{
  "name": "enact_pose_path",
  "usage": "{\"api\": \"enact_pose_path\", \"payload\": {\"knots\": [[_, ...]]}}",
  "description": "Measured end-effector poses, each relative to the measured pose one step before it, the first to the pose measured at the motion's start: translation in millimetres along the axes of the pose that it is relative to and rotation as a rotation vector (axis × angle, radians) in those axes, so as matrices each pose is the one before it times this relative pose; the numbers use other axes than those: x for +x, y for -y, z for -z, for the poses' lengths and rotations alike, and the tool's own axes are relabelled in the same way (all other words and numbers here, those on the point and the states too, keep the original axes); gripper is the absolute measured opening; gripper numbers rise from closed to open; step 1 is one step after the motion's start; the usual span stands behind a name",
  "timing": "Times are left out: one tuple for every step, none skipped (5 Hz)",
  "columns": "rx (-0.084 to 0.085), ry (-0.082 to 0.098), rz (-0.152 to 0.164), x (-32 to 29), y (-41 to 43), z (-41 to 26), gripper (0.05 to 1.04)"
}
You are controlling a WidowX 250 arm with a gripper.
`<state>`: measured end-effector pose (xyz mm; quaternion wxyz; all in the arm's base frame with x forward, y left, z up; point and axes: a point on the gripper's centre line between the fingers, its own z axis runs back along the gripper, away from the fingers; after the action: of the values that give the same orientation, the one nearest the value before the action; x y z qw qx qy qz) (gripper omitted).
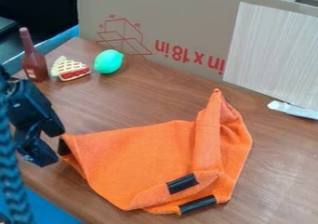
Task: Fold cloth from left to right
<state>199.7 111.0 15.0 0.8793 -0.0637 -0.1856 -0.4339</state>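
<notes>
Near camera, slanting down onto the table (136,102)

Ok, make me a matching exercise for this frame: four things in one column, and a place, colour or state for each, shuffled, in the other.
Things:
1. Bottle
2. Toy pie slice
3. Cloth
4. Gripper

Descriptions:
A. Orange, with black patches
B. At the left end of the orange fabric, as the camera sees it
C. Standing upright, reddish brown
D. Between the bottle and the green toy

Pairs: 1-C, 2-D, 3-A, 4-B
</notes>
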Motion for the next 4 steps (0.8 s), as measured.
{"api": "enact_pose_path", "payload": {"knots": [[-0.0016, -0.0091, 0.0017, 9.96, 2.28, 7.16, 0.937], [0.0113, 0.0092, 0.0001, 11.87, 5.61, -3.23, 0.666], [-0.0015, 0.0042, -0.0072, 6.38, 2.73, -1.31, 0.361], [0.0082, -0.0042, -0.0015, -0.66, -1.30, -0.01, 0.152]]}}
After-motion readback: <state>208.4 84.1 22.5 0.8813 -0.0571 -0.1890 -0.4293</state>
